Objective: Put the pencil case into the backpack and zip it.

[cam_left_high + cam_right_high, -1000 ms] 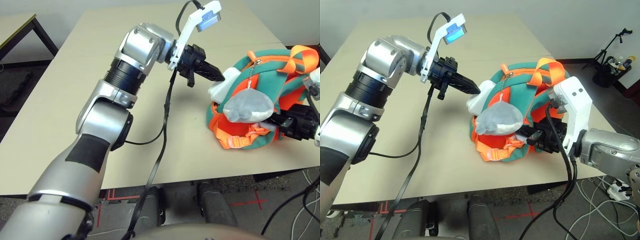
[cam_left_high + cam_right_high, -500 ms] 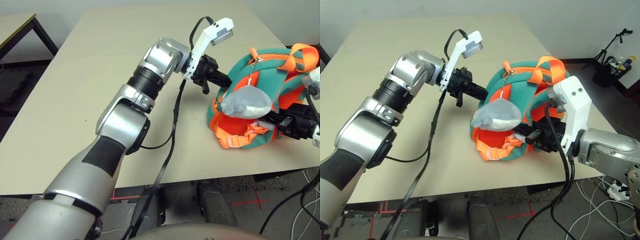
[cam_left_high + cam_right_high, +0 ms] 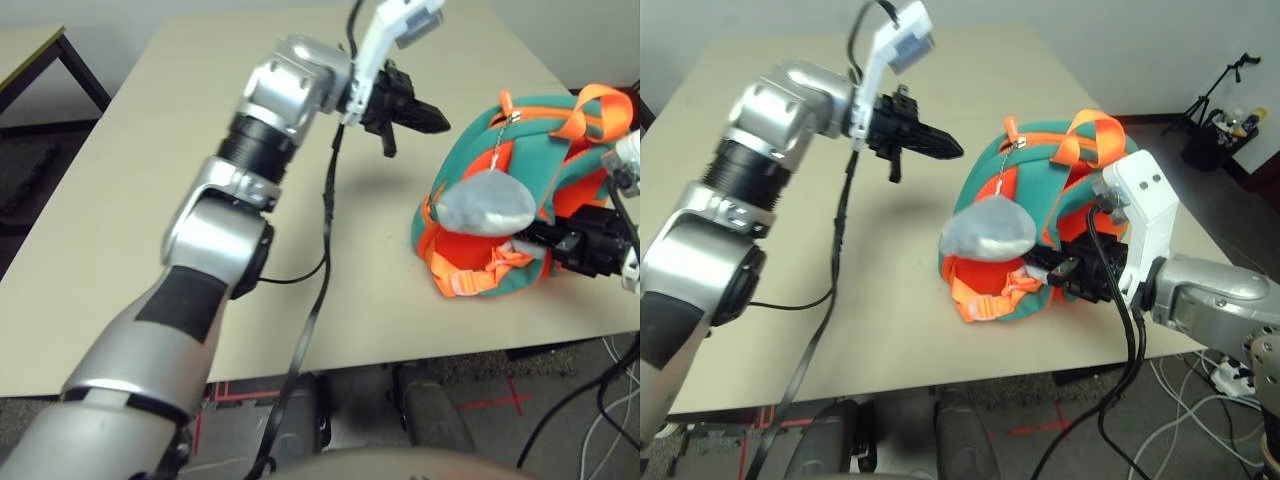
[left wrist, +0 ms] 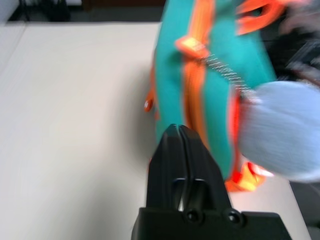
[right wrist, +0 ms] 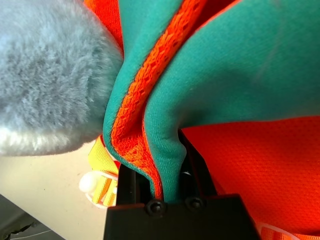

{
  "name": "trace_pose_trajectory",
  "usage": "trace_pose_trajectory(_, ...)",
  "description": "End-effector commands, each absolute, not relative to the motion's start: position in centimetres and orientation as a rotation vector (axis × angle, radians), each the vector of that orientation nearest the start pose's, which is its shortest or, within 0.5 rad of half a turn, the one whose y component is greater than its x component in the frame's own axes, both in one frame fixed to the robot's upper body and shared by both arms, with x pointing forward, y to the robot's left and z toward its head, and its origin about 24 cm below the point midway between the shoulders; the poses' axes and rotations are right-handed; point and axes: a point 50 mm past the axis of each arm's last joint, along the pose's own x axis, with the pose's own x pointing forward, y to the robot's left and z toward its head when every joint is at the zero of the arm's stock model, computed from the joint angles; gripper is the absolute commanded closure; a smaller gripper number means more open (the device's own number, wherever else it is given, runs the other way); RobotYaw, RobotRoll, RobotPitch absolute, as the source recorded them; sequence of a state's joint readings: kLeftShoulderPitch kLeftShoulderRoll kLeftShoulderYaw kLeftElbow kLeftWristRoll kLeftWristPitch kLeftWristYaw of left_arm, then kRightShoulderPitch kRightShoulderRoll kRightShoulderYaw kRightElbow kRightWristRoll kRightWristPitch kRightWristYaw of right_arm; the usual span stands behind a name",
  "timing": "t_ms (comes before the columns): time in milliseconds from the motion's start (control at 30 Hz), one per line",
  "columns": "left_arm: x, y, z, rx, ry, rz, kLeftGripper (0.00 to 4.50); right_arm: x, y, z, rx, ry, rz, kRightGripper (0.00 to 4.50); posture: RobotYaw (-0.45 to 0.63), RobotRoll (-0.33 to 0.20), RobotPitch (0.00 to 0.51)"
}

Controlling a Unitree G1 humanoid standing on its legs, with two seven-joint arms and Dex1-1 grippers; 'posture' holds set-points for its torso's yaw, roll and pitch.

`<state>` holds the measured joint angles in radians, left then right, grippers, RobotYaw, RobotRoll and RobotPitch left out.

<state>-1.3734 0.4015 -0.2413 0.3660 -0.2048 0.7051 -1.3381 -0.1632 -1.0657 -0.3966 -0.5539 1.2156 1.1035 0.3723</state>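
left hand [image 3: 945,148] has lifted clear of the backpack [image 3: 1040,190].

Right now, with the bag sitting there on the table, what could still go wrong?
The right end effector pinches a fold of the teal and orange fabric backpack; if it slips, the bag may slide when the zip is pulled. The grey fluffy plush charm hangs on its chain over the front and might snag the left end effector, which hovers beside the bag.
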Motion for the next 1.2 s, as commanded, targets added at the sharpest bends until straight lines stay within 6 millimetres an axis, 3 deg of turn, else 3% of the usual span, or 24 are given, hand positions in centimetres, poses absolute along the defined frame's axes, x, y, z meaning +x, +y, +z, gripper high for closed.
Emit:
trace_pose_trajectory(33, 32.1, 6.5, 32.5, 0.587, 0.010, -1.503, 2.94, 21.8, -22.5, 20.8, -0.107, 0.423, 0.722, 4.29, -0.06, 0.000, 0.085)
trace_pose_trajectory(300, 30.7, 5.1, 30.9, 0.699, -0.096, -1.580, 0.17, 22.8, -22.9, 20.6, -0.112, 0.428, 0.724, 4.29, -0.04, 0.000, 0.080)
trace_pose_trajectory(333, 30.4, 4.8, 30.7, 0.705, -0.111, -1.595, 0.00, 22.8, -23.0, 20.5, -0.111, 0.429, 0.722, 4.29, -0.04, 0.000, 0.075)
trace_pose_trajectory(767, 27.7, 5.8, 27.5, 0.742, -0.065, -1.670, 0.00, 23.1, -23.7, 19.8, -0.097, 0.423, 0.692, 4.29, -0.05, 0.000, 0.041)
trace_pose_trajectory(1033, 27.5, 4.9, 25.7, 0.724, -0.059, -1.631, 0.00, 23.3, -23.8, 20.1, -0.108, 0.420, 0.692, 4.29, -0.03, 0.000, 0.046)
trace_pose_trajectory(1200, 28.4, 4.2, 25.2, 0.707, -0.092, -1.518, 0.00, 23.5, -23.5, 20.0, -0.105, 0.421, 0.707, 4.29, -0.03, 0.000, 0.055)
